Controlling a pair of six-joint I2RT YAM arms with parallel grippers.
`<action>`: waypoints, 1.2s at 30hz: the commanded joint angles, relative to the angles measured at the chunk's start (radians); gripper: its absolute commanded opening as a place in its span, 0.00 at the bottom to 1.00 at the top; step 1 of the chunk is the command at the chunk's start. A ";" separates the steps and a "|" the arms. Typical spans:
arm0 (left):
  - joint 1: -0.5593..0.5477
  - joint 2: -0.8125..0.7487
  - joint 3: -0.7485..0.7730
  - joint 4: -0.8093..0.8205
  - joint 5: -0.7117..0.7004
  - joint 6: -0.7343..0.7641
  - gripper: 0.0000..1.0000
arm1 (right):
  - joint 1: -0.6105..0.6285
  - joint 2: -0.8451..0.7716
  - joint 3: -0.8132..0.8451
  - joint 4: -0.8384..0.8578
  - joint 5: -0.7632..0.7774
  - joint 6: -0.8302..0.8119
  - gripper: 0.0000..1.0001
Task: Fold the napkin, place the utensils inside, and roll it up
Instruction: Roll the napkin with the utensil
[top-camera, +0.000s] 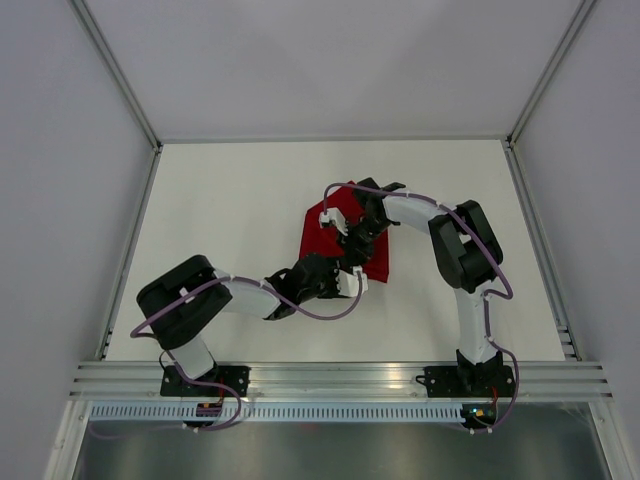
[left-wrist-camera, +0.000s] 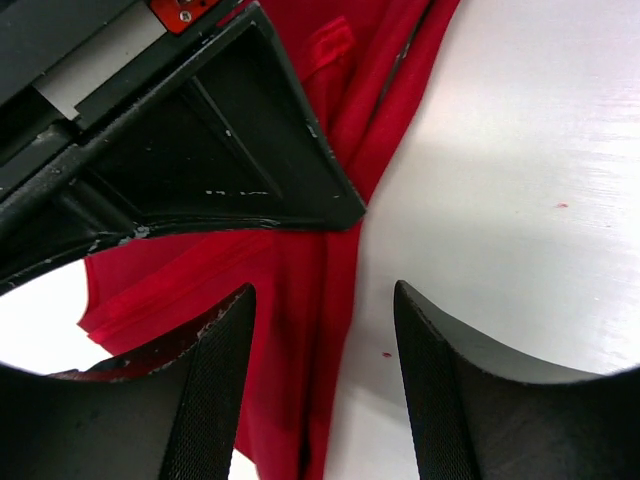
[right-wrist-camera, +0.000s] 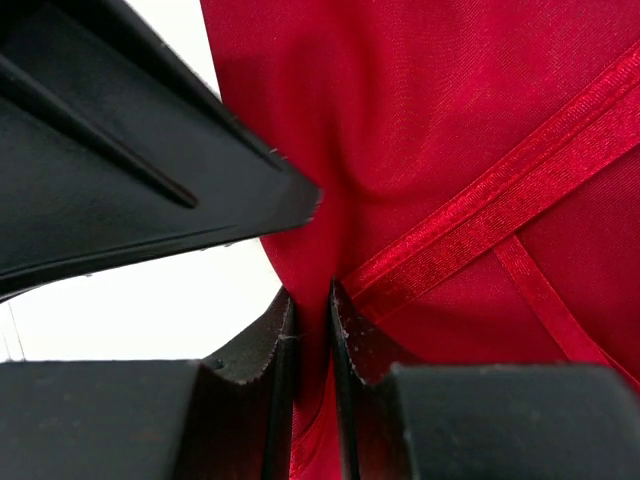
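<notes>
The red napkin lies bunched and folded at mid-table, partly under both arms. My right gripper reaches down onto it; in the right wrist view its fingers are shut on a pinched-up fold of the napkin beside a hem band. My left gripper is just in front of it. In the left wrist view it is open, and a narrow folded edge of the napkin lies between its fingers, which do not touch it. No pale utensil shows in any view.
The white table is walled at the left, back and right. The two grippers sit very close together: the right one fills the upper left of the left wrist view, and the left one the upper left of the right wrist view.
</notes>
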 joint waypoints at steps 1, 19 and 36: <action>-0.003 0.020 0.030 0.059 -0.010 0.112 0.63 | -0.004 0.110 -0.067 -0.090 0.165 -0.075 0.19; -0.003 0.097 0.145 -0.215 0.131 0.140 0.54 | -0.016 0.116 -0.076 -0.132 0.154 -0.124 0.18; -0.023 0.178 0.274 -0.459 0.195 -0.026 0.05 | -0.038 0.093 -0.058 -0.109 0.145 -0.102 0.25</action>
